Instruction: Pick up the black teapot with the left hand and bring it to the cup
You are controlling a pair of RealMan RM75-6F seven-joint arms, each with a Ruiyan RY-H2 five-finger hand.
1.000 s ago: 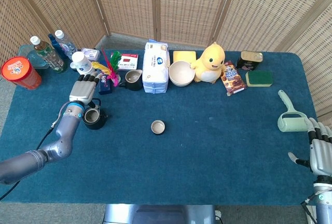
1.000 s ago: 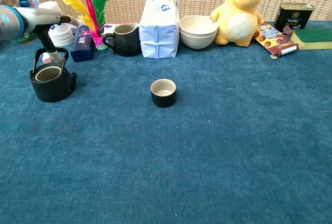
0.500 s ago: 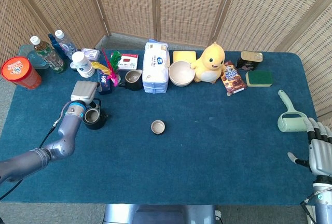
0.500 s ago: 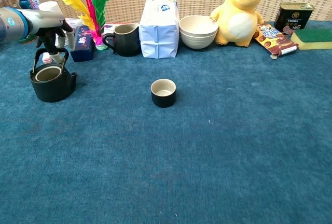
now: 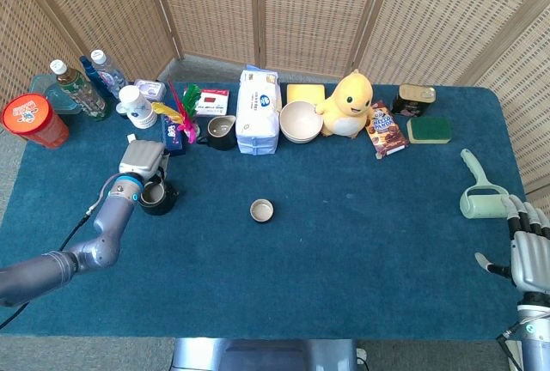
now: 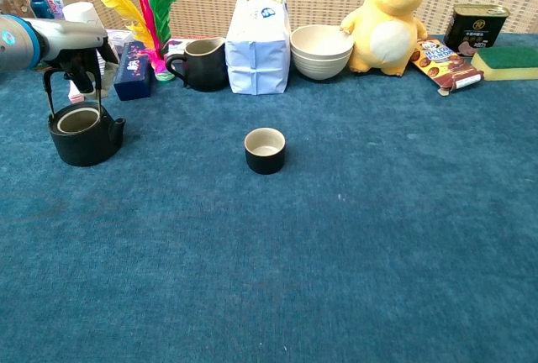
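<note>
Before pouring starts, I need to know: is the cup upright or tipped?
Upright: the cup stands on its base, its round mouth facing up in both views.

No lettering here comes through sharp enough to read. There's print on the red tub (image 5: 25,118), the white pack (image 6: 257,34) and the snack box (image 6: 443,62), but it's all too small and blurred to make out.
</note>
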